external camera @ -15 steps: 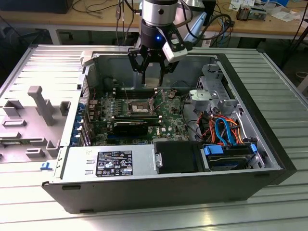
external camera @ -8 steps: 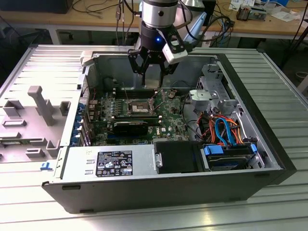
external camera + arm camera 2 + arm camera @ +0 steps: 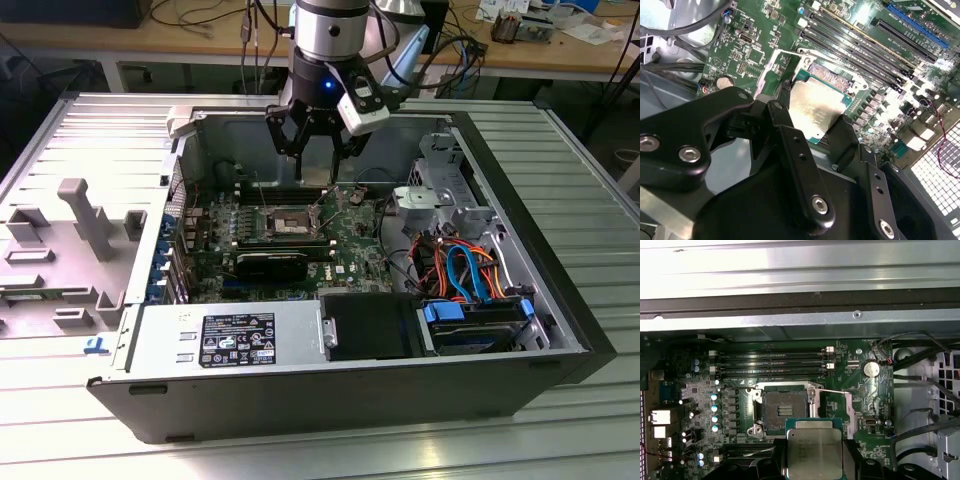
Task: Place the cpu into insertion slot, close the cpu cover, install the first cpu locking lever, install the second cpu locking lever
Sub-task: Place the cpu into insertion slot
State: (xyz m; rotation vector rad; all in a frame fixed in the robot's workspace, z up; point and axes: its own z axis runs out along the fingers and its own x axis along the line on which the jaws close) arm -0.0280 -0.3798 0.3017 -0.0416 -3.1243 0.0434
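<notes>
Cpu inside claw, clear of insertion slot

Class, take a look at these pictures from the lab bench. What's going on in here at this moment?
The robot arm's gripper is shut on the cpu, holding it above the green motherboard inside an open computer case. The insertion slot is empty, with its dark centre exposed. The cpu cover is swung open beside it. The chip is not yet seated, so the job is not finished.
</notes>
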